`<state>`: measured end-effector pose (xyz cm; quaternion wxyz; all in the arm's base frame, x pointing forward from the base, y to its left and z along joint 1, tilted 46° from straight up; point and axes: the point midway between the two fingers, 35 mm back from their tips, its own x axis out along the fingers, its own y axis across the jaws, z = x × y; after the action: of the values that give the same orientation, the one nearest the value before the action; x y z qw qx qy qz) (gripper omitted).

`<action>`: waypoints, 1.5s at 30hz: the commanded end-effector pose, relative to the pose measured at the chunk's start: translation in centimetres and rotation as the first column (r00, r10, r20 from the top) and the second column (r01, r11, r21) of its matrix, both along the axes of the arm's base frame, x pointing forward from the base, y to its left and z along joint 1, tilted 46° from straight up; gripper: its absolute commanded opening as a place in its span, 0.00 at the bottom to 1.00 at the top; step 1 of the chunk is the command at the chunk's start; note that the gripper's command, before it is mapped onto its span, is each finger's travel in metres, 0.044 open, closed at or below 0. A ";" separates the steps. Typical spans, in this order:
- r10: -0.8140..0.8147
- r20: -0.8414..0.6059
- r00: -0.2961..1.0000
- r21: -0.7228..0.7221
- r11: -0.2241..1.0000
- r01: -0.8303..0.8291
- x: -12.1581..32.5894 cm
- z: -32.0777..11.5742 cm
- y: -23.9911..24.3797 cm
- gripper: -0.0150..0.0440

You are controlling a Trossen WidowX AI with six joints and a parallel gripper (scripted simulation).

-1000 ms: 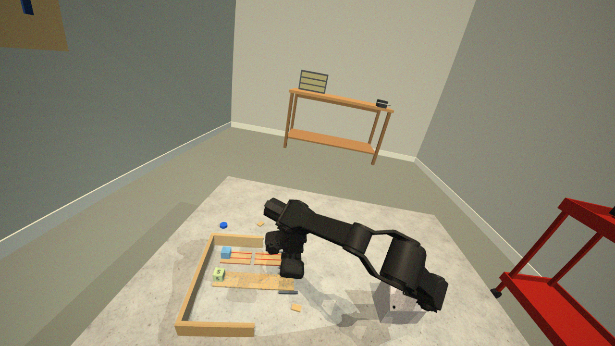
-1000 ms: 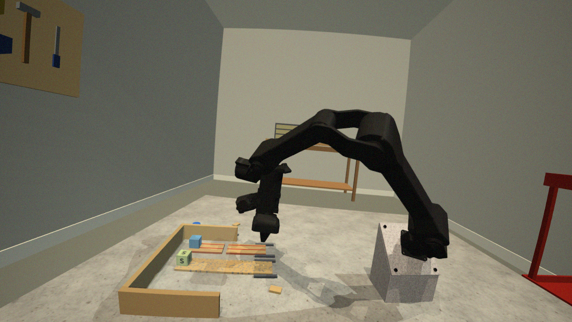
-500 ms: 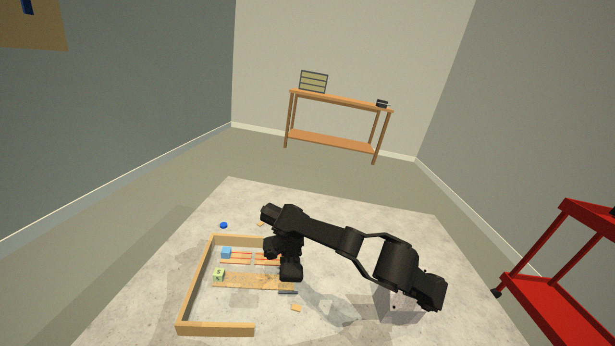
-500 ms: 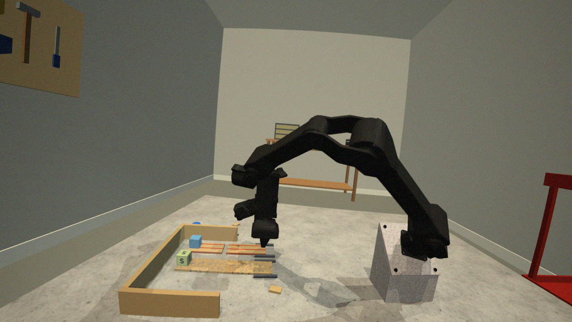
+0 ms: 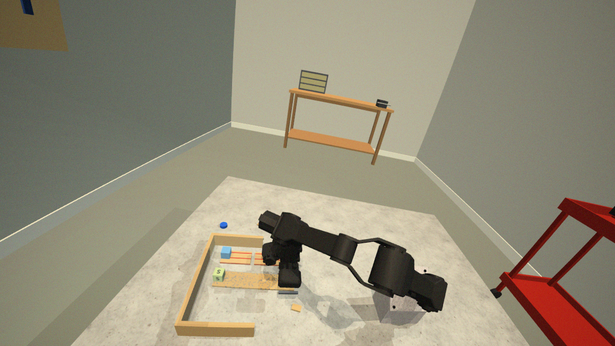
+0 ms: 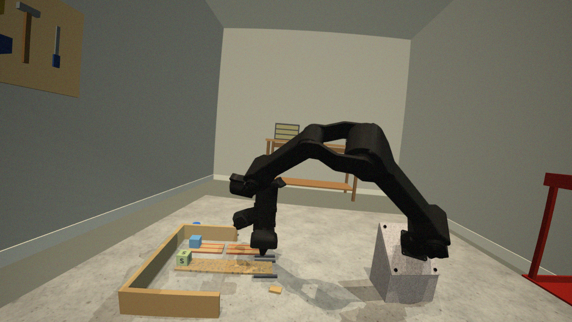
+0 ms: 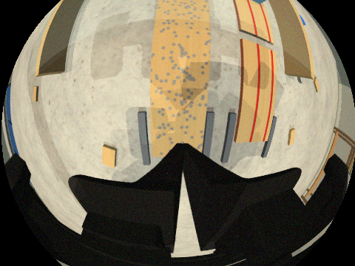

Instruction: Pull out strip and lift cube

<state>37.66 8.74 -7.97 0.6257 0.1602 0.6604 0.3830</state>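
Note:
A speckled strip (image 5: 245, 280) (image 6: 224, 265) (image 7: 181, 33) lies in one unbroken piece and bears a green cube (image 5: 218, 275) (image 6: 183, 258) marked S at its far end. A red-lined strip beside it is split by a gap into a near piece (image 6: 241, 249) (image 7: 255, 89) and a far piece (image 5: 236, 259) (image 6: 212, 248) (image 7: 253, 18); a plain blue cube (image 5: 225, 253) (image 6: 195, 241) is at its far end. My gripper (image 6: 262, 253) (image 7: 181, 148) is shut and empty, pointing down low over the speckled strip's near end. Whether the tips touch it, I cannot tell.
A wooden wall (image 5: 197, 284) (image 6: 170, 305) encloses the far end and both sides. Dark rails (image 7: 144, 138) (image 7: 228, 138) flank the strips' near ends. A small wood chip (image 5: 295, 308) (image 6: 275, 289) (image 7: 109, 155) lies outside the rails. A blue disc (image 5: 223, 225) lies beyond the wall.

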 end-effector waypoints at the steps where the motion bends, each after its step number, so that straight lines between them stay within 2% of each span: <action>1: -0.003 -0.009 1.000 0.002 1.000 0.003 -0.3 -0.5 0.6 0.25; 19: -0.002 -0.010 1.000 0.006 1.000 0.002 -1.0 -2.4 2.5 0.25; 45: -0.002 -0.010 1.000 0.006 1.000 0.002 -1.0 -2.5 2.6 0.25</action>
<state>36.67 11.24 -10.43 0.6229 0.1621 0.6619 0.3842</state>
